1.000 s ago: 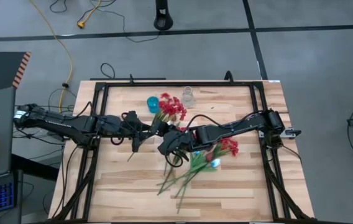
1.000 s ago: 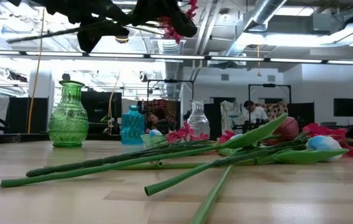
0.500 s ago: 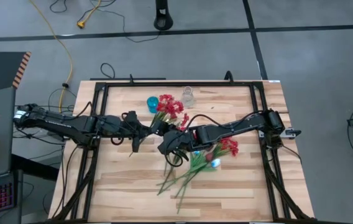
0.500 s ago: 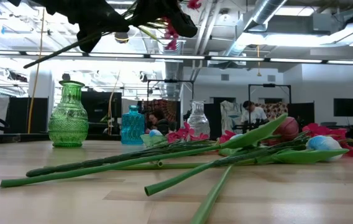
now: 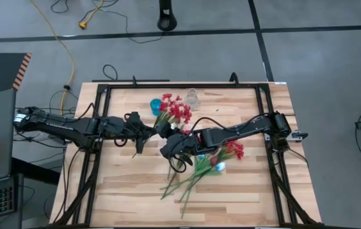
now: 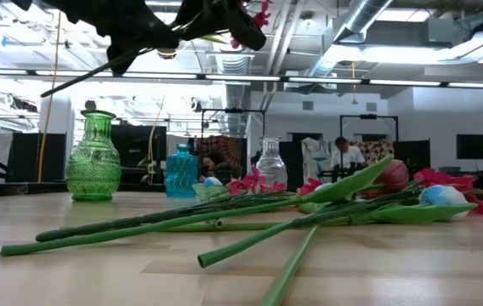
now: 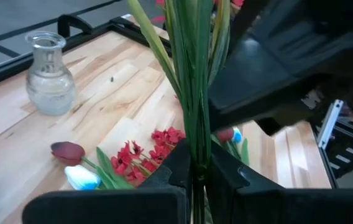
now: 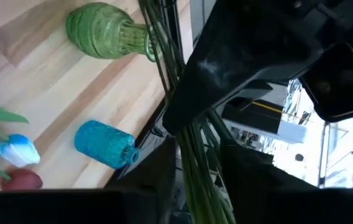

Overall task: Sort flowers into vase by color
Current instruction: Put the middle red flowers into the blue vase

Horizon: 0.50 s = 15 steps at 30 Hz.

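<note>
Wooden table (image 5: 129, 184) carries loose flowers (image 5: 196, 170) and three vases; left gripper (image 7: 192, 171) clamps and right gripper (image 8: 195, 155) releases one raised red bunch (image 5: 176, 109) mid-table.

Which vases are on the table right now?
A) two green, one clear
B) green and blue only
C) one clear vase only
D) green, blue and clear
D: the low view shows the green vase, the blue vase and the clear vase standing in a row on the table behind the loose flowers.
</note>
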Tool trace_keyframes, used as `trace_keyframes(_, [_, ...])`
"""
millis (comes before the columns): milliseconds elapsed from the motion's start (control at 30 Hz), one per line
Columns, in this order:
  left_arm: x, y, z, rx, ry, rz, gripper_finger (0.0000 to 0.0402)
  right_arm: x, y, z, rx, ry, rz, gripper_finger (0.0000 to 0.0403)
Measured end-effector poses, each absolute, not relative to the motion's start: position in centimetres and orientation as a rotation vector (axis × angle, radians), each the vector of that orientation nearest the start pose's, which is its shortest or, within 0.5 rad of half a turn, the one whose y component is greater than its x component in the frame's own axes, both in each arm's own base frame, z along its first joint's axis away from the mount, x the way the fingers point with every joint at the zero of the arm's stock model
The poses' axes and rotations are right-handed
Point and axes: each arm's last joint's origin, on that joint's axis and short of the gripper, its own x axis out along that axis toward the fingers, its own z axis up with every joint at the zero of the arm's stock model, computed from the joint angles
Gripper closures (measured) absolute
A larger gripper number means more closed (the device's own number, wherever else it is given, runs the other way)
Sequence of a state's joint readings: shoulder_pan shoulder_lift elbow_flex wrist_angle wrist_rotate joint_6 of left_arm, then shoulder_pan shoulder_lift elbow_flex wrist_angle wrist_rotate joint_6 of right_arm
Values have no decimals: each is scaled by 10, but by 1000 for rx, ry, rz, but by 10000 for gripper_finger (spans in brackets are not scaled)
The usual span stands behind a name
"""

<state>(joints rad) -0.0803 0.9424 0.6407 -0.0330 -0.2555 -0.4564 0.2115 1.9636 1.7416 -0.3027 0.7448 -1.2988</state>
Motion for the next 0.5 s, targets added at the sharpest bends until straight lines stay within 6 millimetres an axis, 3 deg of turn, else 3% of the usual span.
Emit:
trace_keyframes(233, [207,0,270,-391,278,285,391,444,75,307,-1285,725,-221,202])
trace_keyframes(500, [203,15,273,-358,245,378,391,442,81,307,-1122,695,-272,202])
